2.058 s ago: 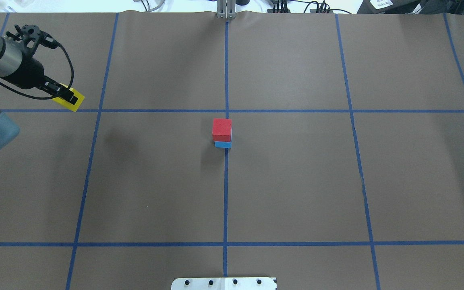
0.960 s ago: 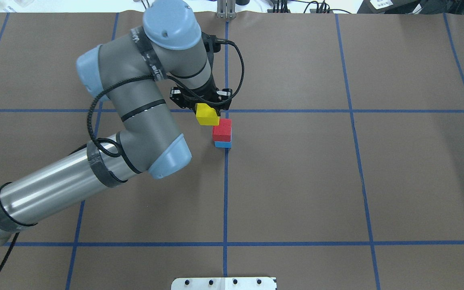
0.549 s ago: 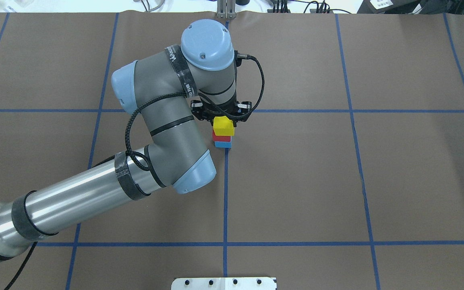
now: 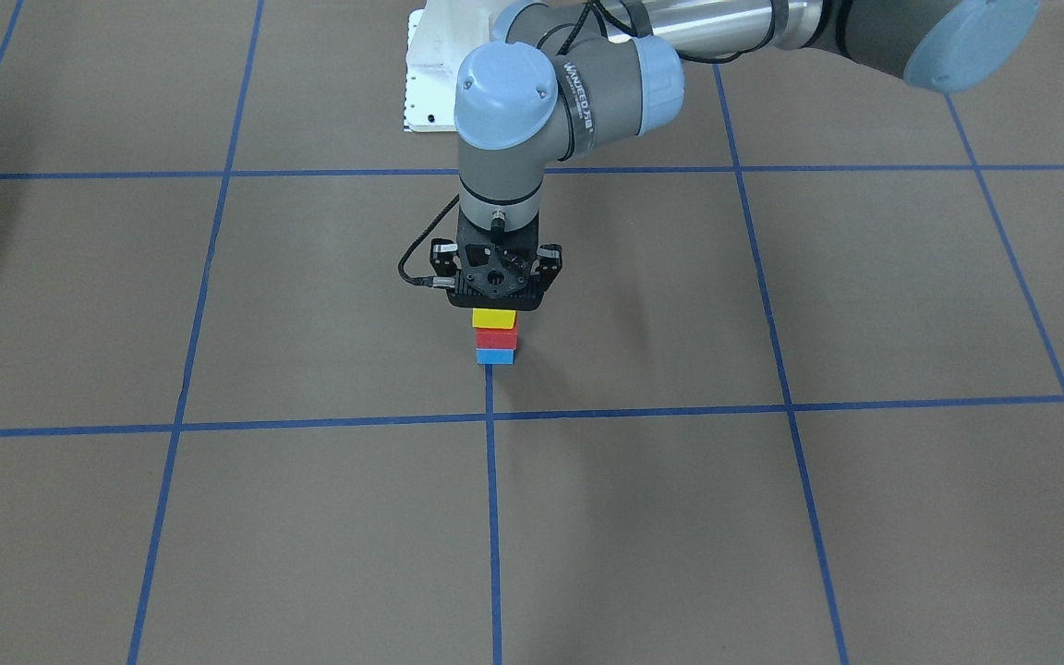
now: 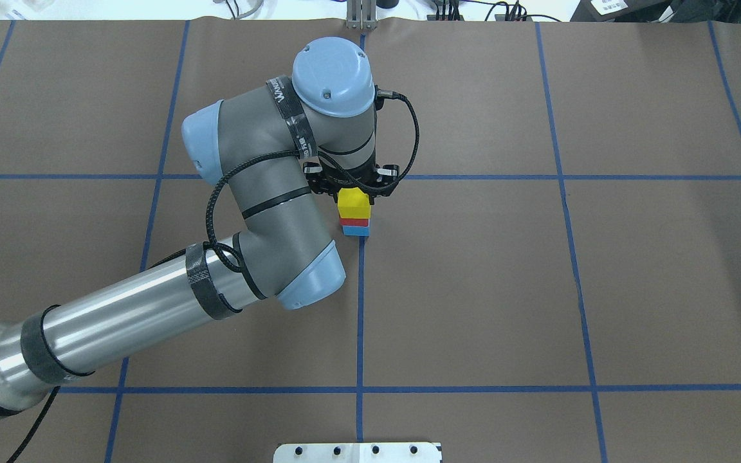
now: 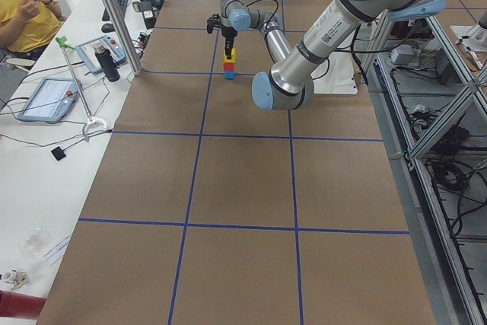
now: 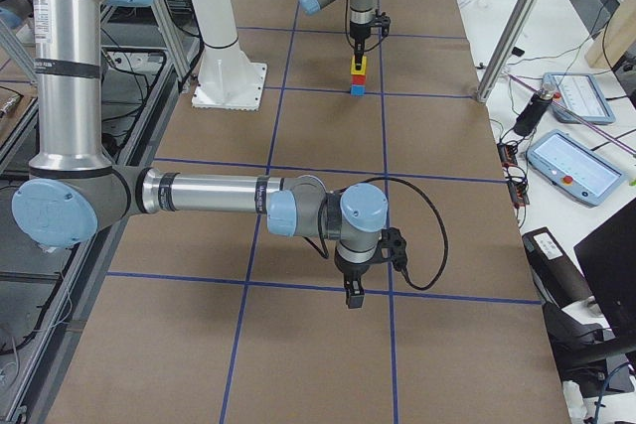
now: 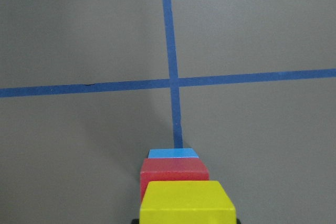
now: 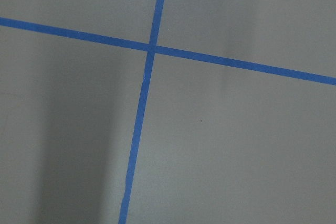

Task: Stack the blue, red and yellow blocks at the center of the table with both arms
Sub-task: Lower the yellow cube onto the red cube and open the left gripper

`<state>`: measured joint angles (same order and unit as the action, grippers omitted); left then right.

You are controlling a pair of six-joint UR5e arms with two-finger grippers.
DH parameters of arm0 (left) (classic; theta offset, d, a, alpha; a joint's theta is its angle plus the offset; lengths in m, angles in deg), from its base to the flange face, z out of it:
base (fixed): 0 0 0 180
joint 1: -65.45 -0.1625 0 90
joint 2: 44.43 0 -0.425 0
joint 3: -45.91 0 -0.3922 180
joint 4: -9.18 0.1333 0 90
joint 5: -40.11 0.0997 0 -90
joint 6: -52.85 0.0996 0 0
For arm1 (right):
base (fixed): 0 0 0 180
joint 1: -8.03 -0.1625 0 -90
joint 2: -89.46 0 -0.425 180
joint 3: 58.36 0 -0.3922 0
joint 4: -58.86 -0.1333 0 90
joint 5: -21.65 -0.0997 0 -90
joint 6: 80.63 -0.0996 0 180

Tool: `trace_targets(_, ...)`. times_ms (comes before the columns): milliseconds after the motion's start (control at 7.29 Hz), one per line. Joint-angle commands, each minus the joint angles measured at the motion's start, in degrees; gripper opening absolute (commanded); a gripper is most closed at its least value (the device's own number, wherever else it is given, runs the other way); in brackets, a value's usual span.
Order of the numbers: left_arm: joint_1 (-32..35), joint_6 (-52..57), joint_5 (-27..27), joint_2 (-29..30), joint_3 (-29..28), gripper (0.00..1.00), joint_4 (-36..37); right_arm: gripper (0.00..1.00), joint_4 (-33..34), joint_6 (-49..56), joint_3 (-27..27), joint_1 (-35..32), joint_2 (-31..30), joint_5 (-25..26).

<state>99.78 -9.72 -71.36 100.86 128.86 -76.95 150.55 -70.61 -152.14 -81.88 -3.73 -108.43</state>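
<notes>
stack: the bottom block is sitting on the table, the middle block is sitting on it, and the top block is resting on that.
spot: the stack is sitting on the lengthwise tape line, just on the robot's side of the middle crossing.
left gripper: it's hanging right over the stack, hugging the top block from both sides.
right gripper: it's hovering way off toward the robot's right end, near another crossing.
base plate: it's lying at the robot's edge, behind the stack.

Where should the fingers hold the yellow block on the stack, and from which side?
Pinch two opposite upright faces of the yellow block, coming straight down from above: those faces are flat and parallel, and only its underside, on the red block, is covered.
</notes>
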Motion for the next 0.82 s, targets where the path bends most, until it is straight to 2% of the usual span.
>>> trace_targets(0,0.2,0.0,0.0,-0.1,0.1,0.33,1.1,1.00,0.0,0.0,0.0,0.0,0.0,0.0)
trace_targets(274,0.1,-0.4,0.0,0.1,0.1,0.41,1.1,1.00,0.0,0.0,0.0,0.0,-0.1,0.0)
trace_targets(686,0.0,-1.5,0.0,0.3,0.0,0.42,1.2,1.00,0.0,0.0,0.0,0.0,-0.1,0.0)
